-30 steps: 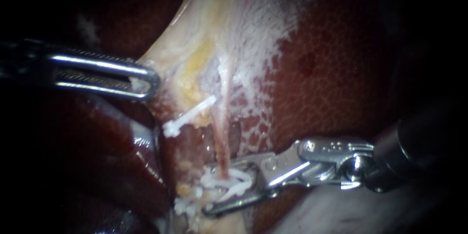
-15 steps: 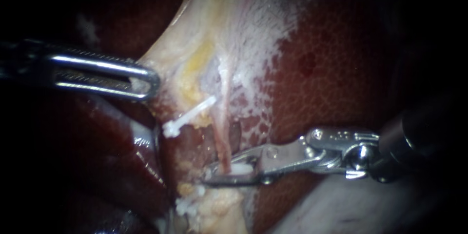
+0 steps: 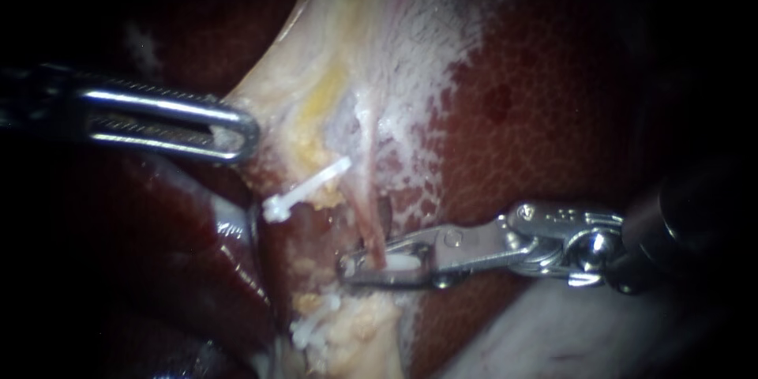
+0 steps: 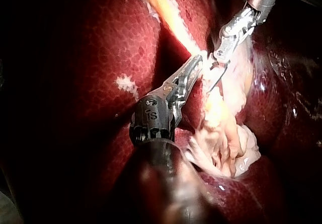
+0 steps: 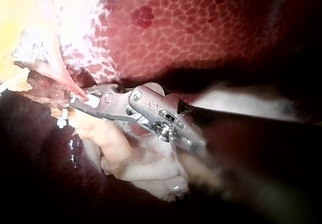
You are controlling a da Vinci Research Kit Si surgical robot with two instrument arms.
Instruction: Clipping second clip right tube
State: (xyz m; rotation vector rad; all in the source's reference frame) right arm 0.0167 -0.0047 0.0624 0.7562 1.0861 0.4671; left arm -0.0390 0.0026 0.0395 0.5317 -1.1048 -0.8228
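Observation:
The right tube (image 3: 365, 213) is a thin reddish strand running down from the pale gallbladder tissue (image 3: 332, 47). My right instrument (image 3: 387, 263) comes in from the right, its jaws closed across this tube with a white clip (image 3: 399, 264) between them. In the right wrist view the right instrument (image 5: 83, 102) pinches the tube (image 5: 68, 83). My left instrument (image 3: 233, 133) is shut on the pale gallbladder edge, as the left wrist view also shows for the left instrument (image 4: 195, 69). A white clip (image 3: 304, 188) sits on the strand to the left.
Dark red mottled liver (image 3: 537, 126) lies behind and right of the tubes. Another white clip (image 3: 314, 333) lies lower down among yellow fat. Pale tissue (image 3: 553, 339) lies under the right instrument's shaft. My right instrument (image 4: 229, 38) shows ahead of the left one.
The right instrument's jaws went from wide open around an open white clip to closed on the tube. They also shifted slightly up along the tube. The left instrument held still.

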